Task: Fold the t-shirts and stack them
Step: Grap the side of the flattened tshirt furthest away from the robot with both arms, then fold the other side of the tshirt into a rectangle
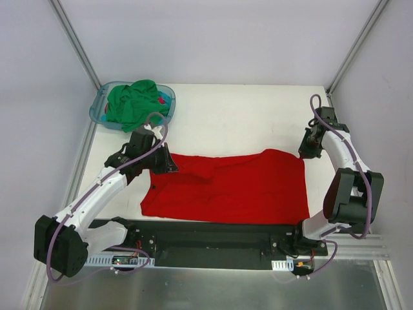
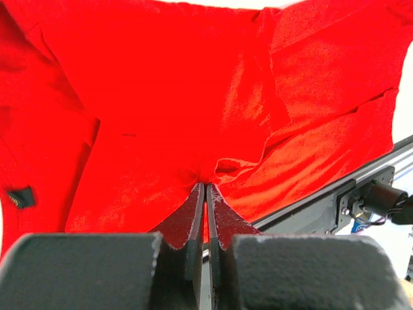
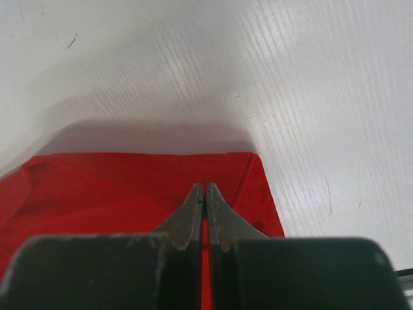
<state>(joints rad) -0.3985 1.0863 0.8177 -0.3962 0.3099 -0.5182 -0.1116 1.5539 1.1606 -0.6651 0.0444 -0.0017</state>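
Jaws on both arms clamp red t-shirt (image 1: pixel 232 187) spread on worktop (image 1: pixel 239 116); green t-shirt (image 1: pixel 132 103) bunched inside blue basket (image 1: pixel 97 111)

L gripper (image 2: pixel 205 186) & R gripper (image 3: pixel 205 187), jaws pinched together, arms fwd

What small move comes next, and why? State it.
The left end effector is shut on bunched red t-shirt fabric, the right end effector shut at its far corner; so probably lower both together and release the shirt.
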